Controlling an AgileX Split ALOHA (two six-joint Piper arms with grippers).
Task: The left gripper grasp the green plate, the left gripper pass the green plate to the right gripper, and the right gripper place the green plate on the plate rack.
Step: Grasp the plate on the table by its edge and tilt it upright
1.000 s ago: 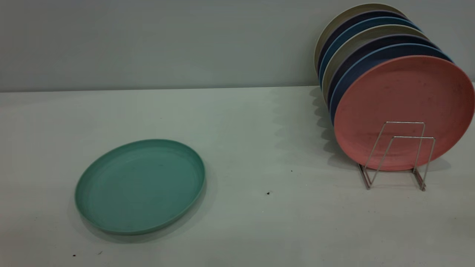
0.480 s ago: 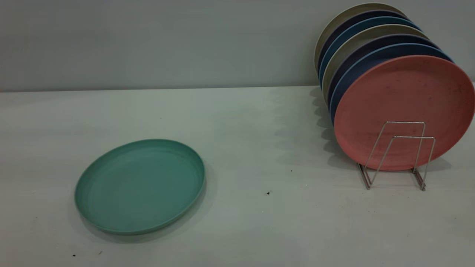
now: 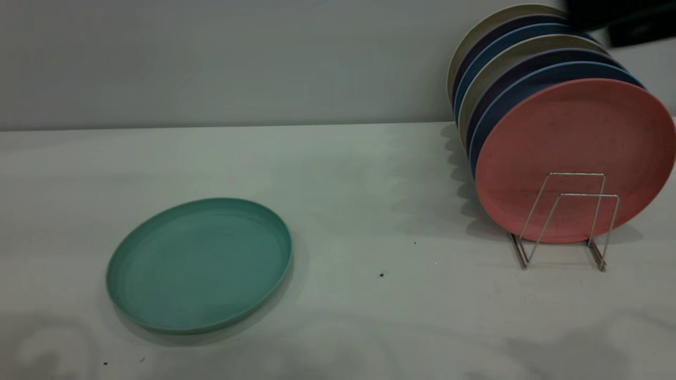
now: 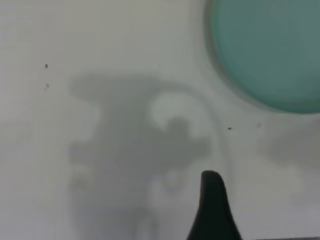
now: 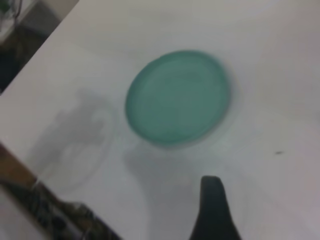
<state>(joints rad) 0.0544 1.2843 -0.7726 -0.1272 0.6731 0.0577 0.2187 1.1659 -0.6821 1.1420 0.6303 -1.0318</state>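
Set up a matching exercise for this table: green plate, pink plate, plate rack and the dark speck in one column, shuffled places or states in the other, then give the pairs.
Things:
1. green plate
2. pink plate
3. plate rack
4. dark speck

Places or states:
A. standing on edge, frontmost in the row of plates
B. lying flat on the table, at the exterior view's left
C. on the bare table between the flat plate and the rack
D. silver wire loops in front of the upright plates

Pairs: 1-B, 2-A, 3-D, 4-C
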